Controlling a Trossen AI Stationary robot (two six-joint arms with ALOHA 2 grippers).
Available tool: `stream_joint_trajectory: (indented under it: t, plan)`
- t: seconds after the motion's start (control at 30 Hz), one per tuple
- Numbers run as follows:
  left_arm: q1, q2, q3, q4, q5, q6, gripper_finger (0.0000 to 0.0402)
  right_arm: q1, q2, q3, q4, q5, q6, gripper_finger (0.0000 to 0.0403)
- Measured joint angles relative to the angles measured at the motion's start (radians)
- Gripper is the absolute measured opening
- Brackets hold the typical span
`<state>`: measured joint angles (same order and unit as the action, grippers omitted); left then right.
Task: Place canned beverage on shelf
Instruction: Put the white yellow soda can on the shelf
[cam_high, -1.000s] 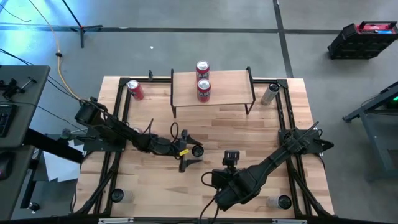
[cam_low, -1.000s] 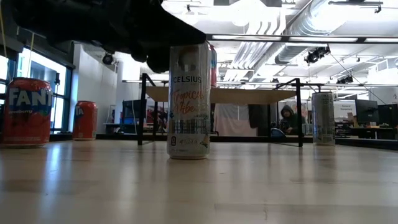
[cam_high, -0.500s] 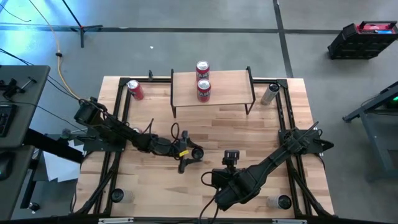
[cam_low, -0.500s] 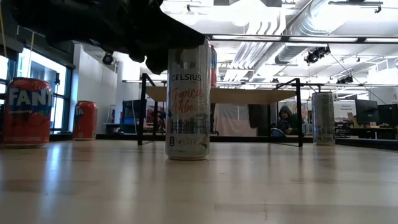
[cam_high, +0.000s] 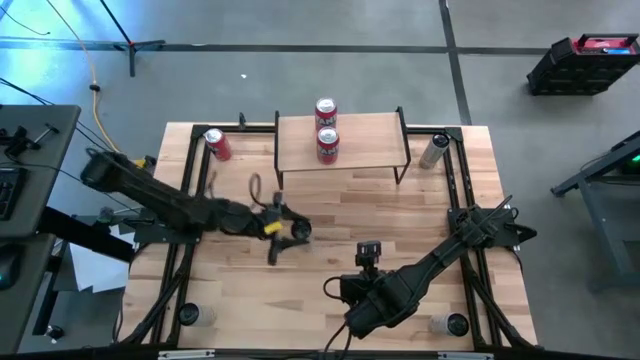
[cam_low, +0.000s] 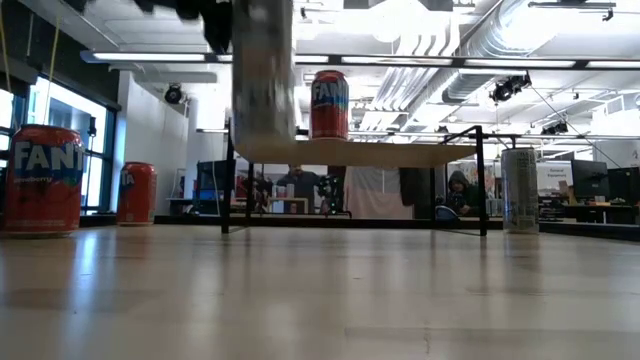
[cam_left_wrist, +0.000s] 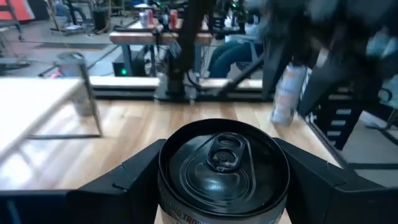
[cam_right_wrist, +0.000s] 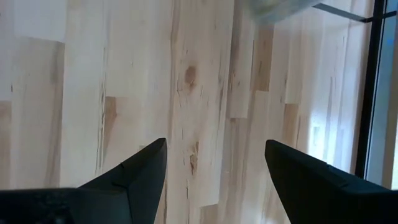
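Note:
A tall pale canned beverage (cam_low: 263, 75) hangs in the air over the table's middle left, with my left gripper (cam_high: 290, 233) shut on it. In the left wrist view its dark top (cam_left_wrist: 224, 163) fills the space between the fingers. The shelf (cam_high: 365, 145) stands at the table's far middle on thin black legs. Two red cans (cam_high: 326, 145) stand upright on its plank, one behind the other. My right gripper (cam_high: 371, 254) hovers open over bare wood near the front middle, nothing between its fingers (cam_right_wrist: 134, 177). My left gripper pinches the can's upper wall (cam_left_wrist: 169, 208), just under the top rim, between its two fingers (cam_left_wrist: 127, 177), one on each side. The fingers come in about level from the table's left. The can hangs upright, lifted clear of the table.
A red Fanta can (cam_high: 217, 145) stands at the far left of the table and a silver can (cam_high: 433, 151) at the far right, beside the shelf's legs. Two more cans (cam_high: 190, 315) (cam_high: 452, 325) stand near the front corners. The shelf's right half is bare plank.
My left gripper has risen with the pale can and moved toward the table's left and far edges. The can, which stood on the table, now hangs upright well clear of it. My right gripper has stayed in place.

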<state>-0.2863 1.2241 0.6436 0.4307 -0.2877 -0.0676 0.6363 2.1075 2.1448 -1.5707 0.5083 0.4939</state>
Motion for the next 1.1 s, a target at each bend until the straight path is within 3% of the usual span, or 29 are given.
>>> stream_joint_trajectory:
  t: [0.2,0.47,0.6,0.83,1.0,1.1]
  plan:
    - [0.109,-0.175,0.123,-0.31,-0.025,0.047,0.0242,-0.026,0.0,0.0,0.0,0.001,-0.085,0.0256]
    - [0.426,-0.228,0.28,-0.478,0.252,0.118,0.0242,-0.114,-0.044,0.0,0.0,-0.001,-0.294,0.0256]
    - [0.606,-0.184,0.366,-0.573,0.329,0.189,0.0242,-0.183,-0.086,0.0,0.0,0.019,-0.401,0.0256]
    - [0.902,-0.086,0.452,-0.556,0.668,0.225,0.0242,-0.348,-0.208,0.0,0.074,0.045,-0.612,0.0256]
    - [1.045,0.015,0.477,-0.496,0.824,0.206,0.0242,-0.474,-0.266,0.001,0.149,-0.095,-0.676,0.0256]
    - [1.101,0.078,0.532,-0.462,0.86,0.2,0.0243,-0.522,-0.278,0.001,0.104,-0.192,-0.647,0.0256]
